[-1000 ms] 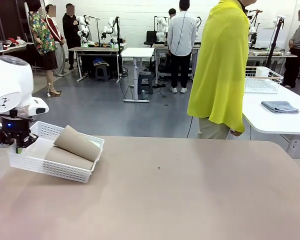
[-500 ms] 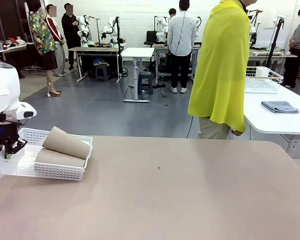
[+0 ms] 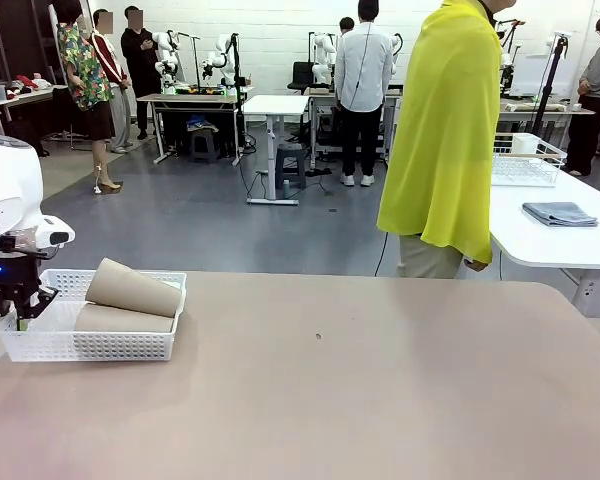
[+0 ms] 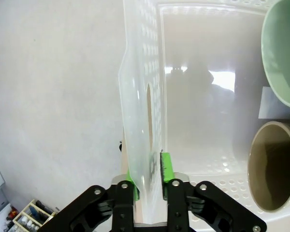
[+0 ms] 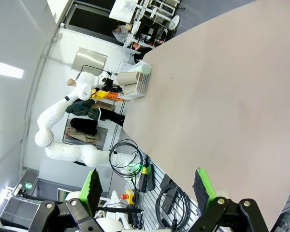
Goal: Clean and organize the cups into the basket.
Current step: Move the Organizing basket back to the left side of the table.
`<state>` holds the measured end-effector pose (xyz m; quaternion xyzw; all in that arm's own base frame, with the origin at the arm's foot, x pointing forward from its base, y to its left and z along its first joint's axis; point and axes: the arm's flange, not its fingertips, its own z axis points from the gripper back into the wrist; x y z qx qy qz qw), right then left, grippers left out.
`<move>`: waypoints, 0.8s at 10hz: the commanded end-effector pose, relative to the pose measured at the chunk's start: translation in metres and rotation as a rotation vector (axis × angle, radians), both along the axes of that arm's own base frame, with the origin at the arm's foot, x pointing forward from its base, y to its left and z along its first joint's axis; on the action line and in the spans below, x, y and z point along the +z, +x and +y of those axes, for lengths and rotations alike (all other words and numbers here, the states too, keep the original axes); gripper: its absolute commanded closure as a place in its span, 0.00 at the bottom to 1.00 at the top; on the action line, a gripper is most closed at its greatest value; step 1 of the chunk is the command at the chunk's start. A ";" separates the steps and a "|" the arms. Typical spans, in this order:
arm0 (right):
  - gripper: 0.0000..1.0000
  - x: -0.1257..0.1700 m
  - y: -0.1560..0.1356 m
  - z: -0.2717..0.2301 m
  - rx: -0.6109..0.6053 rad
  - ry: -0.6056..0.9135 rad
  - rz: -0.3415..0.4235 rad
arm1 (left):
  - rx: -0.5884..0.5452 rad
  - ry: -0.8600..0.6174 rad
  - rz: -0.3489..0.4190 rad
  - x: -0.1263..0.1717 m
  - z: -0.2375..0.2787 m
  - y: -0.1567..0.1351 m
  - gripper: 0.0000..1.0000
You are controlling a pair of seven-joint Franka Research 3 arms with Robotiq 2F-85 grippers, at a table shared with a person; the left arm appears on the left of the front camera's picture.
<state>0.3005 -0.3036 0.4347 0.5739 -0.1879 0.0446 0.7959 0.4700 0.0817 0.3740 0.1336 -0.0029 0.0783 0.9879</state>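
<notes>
Since the earlier frame, your basket (image 3: 90,345) has settled flat on the bench (image 3: 360,390) at 9 o'clock, cups (image 3: 130,290) inside. Left gripper (image 4: 149,171) straddles its wall, grip uncertain; right gripper (image 5: 147,186) released.

My left arm sits at the front view's 9 o'clock edge, wrist pointing down, left gripper (image 3: 18,318) low with its fingers (image 4: 167,166) pinched narrowly around the basket (image 4: 140,106) wall. My right gripper (image 5: 147,186) hangs high, tilted, fingers spread wide, holding nothing.
</notes>
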 end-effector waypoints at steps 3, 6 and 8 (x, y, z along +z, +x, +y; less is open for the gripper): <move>0.00 -0.001 -0.002 0.005 -0.005 -0.003 -0.010 | -0.010 -0.011 -0.015 0.013 0.004 0.002 0.00; 0.00 -0.001 -0.002 0.005 -0.005 -0.003 -0.010 | -0.004 -0.026 -0.035 0.023 0.007 0.001 0.00; 0.00 -0.001 -0.002 0.005 -0.005 -0.003 -0.010 | -0.009 -0.030 -0.053 0.033 0.007 -0.003 0.00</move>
